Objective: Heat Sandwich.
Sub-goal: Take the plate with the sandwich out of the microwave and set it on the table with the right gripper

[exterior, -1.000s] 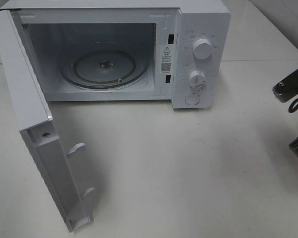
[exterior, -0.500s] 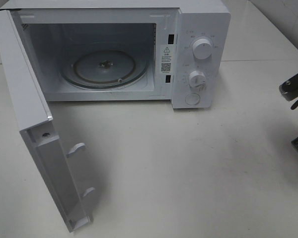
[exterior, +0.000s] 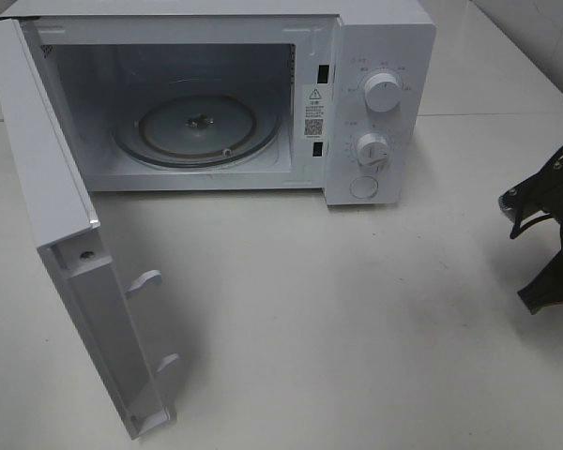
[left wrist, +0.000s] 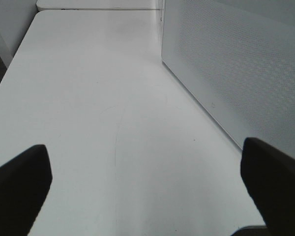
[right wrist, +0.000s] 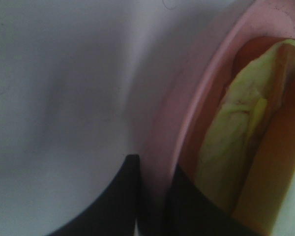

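The right gripper [right wrist: 150, 196] is clamping its fingers on the pink plate [right wrist: 187, 113] rim, the sandwich [right wrist: 236, 142] lying just inside, while the left gripper [left wrist: 147, 182] is idling with fingers apart.

Microwave [exterior: 216, 94] on table [exterior: 357, 328]; sandwich [right wrist: 236, 147] on plate [right wrist: 196, 98].

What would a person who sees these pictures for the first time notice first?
The white microwave at the back of the table, its door swung wide open on the left and its glass turntable bare. Then, in the right wrist view, the right gripper shut on the rim of the pink plate with the sandwich.
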`<control>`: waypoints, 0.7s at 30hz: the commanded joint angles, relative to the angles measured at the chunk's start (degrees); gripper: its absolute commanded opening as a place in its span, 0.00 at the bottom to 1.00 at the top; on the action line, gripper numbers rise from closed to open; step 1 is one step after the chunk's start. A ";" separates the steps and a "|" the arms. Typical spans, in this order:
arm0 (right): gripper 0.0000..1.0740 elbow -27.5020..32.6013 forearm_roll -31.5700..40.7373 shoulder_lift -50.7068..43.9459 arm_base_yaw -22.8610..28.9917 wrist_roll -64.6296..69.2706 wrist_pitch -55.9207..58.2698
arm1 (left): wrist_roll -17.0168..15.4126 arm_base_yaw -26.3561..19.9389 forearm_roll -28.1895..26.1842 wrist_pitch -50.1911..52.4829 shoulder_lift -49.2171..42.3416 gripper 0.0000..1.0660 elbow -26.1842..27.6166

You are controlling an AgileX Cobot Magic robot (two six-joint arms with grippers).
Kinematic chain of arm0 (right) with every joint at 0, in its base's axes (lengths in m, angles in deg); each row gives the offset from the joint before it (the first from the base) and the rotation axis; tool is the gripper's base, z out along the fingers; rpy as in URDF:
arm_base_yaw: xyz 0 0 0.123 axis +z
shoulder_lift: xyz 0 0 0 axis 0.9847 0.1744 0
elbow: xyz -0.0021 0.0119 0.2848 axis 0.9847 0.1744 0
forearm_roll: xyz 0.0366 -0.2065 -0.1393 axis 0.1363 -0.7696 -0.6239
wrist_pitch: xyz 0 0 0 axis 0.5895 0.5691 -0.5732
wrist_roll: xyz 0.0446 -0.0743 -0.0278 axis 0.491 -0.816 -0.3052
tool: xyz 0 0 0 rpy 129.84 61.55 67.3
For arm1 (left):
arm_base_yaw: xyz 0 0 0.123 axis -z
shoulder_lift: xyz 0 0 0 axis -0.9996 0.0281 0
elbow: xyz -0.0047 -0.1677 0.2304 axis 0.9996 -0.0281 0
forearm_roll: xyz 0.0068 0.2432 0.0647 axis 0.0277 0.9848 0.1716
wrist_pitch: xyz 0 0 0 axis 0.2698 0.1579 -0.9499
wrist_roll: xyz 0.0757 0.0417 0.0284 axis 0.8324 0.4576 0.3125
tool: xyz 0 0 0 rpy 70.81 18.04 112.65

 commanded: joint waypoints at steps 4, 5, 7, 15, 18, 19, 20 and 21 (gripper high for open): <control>0.04 -0.06 -4.30 3.38 -0.23 3.55 -1.09 | -0.06 -0.11 -0.11 0.57 -0.46 0.94 -0.06; 0.04 -0.06 -4.70 4.01 -0.23 3.67 -1.55 | -0.06 -0.11 -0.11 0.57 -0.46 0.94 -0.06; 0.05 -0.06 -5.04 5.84 -0.23 3.67 -2.29 | -0.06 -0.11 -0.11 0.57 -0.46 0.94 -0.06; 0.07 -0.06 -5.04 7.91 -0.23 3.67 -4.30 | -0.06 -0.11 -0.11 0.57 -0.46 0.94 -0.06; 0.08 -0.06 -5.04 7.91 -0.23 3.67 -4.30 | -0.06 -0.11 -0.11 0.57 -0.46 0.94 -0.06; 0.09 -0.06 -4.98 7.91 -0.23 3.67 -4.24 | -0.06 -0.11 -0.11 0.57 -0.46 0.94 -0.06; 0.11 -0.06 -4.93 7.91 -0.23 3.67 -4.24 | -0.06 -0.11 -0.11 0.57 -0.46 0.94 -0.06; 0.12 -0.06 -4.81 7.91 -0.23 3.67 -4.24 | -0.06 -0.11 -0.11 0.57 -0.46 0.94 -0.06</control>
